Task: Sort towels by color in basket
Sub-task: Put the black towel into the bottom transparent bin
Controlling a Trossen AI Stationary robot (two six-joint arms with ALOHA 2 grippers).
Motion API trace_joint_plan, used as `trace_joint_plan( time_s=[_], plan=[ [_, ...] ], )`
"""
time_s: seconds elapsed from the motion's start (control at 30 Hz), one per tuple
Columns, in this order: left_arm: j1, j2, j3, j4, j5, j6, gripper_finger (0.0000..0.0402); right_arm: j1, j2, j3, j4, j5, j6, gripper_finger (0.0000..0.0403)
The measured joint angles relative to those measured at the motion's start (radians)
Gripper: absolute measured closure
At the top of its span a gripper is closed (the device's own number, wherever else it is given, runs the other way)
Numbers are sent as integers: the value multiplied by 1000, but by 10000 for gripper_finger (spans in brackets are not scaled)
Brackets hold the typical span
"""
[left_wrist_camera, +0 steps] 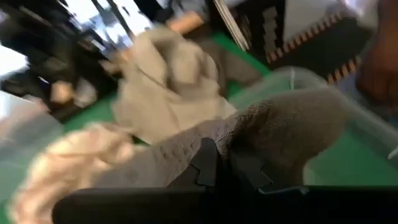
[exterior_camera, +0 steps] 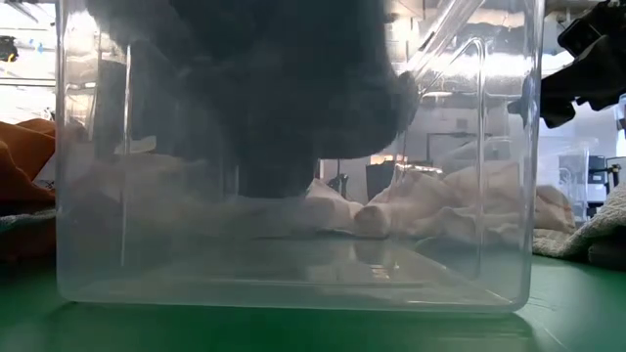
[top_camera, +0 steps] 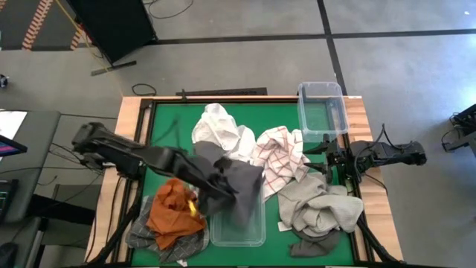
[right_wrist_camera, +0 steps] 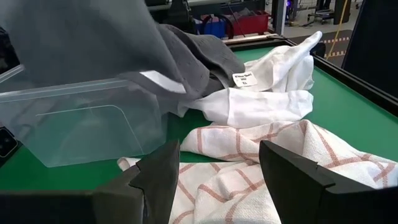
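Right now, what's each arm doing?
Left gripper shut on dark grey towel, over clear bin. Right gripper open, beside checked towel. Nothing blocking.

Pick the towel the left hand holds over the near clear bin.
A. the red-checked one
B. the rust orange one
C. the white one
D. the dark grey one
D: the left hand is shut on the dark grey towel, which hangs over the near bin.

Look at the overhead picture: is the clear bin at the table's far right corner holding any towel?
No. In the high view that clear bin shows only its bare bottom, while the towels lie on the green table outside it.
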Motion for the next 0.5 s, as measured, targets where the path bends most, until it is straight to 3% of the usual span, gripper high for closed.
trace_joint_plan(
  time_s=[0.2,0.33,0.5],
  plan=[
    [-7,145,0,-61,-2,9,359,0,0,0,-4,0,0,154],
    [-7,189,0,-71,-3,19,307,0,0,0,-8,0,0,154],
    [-17,158,0,-58,-15,37,222,0,0,0,-20,0,0,154]
  ],
)
